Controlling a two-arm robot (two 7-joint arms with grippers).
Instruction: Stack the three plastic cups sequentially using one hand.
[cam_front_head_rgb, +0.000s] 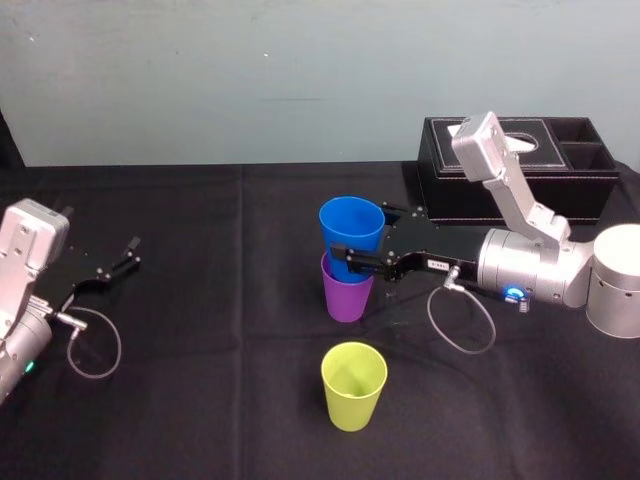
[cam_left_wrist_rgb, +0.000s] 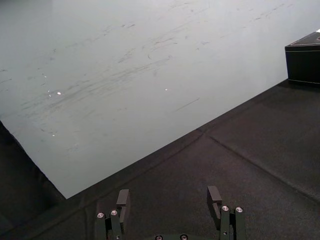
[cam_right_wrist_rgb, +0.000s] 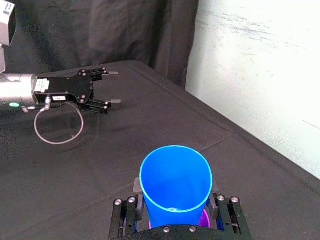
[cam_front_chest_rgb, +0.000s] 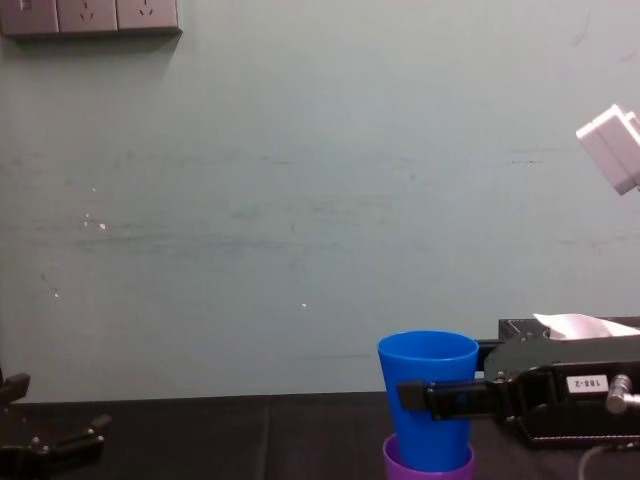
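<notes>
The blue cup (cam_front_head_rgb: 352, 225) sits partly nested in the purple cup (cam_front_head_rgb: 347, 295), which stands upright at the middle of the black table. My right gripper (cam_front_head_rgb: 345, 258) reaches in from the right, shut on the blue cup (cam_right_wrist_rgb: 175, 180), with one finger against each side of its wall. In the chest view the blue cup (cam_front_chest_rgb: 428, 395) rises out of the purple cup's rim (cam_front_chest_rgb: 428, 465). The yellow-green cup (cam_front_head_rgb: 353, 385) stands upright alone, nearer to me than the pair. My left gripper (cam_front_head_rgb: 130, 252) rests open at the table's far left, holding nothing.
A black tissue box (cam_front_head_rgb: 520, 165) stands at the back right, behind my right arm. A loose grey cable (cam_front_head_rgb: 460, 320) loops below my right wrist. A pale wall (cam_front_chest_rgb: 300, 200) closes off the table's back edge.
</notes>
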